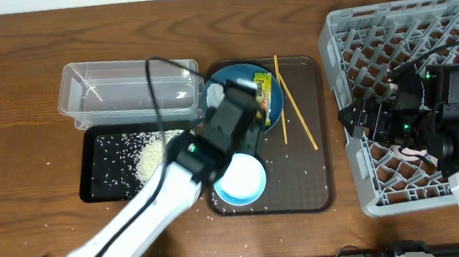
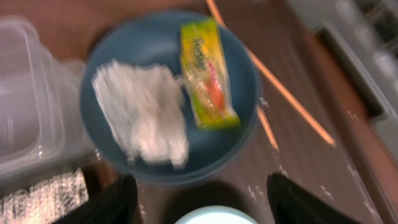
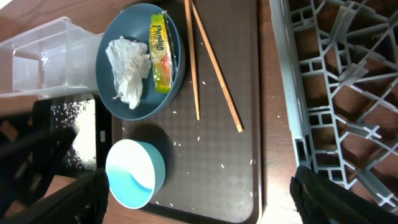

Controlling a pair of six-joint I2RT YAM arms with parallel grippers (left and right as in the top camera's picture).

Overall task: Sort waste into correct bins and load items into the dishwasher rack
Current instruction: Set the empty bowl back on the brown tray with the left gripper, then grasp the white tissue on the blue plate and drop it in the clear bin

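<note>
The left hand (image 2: 200,194) hovers partly open and empty at the near edge of the plate (image 2: 155,37). On the plate lie the tissue (image 2: 143,112) and wrapper (image 2: 208,74), side by side.

Left wrist view: I see the blue plate (image 2: 143,43) and everything around it smeared by blur. Overhead and right wrist views: sharp, evenly lit, with a soft shadow just below the plate.
</note>
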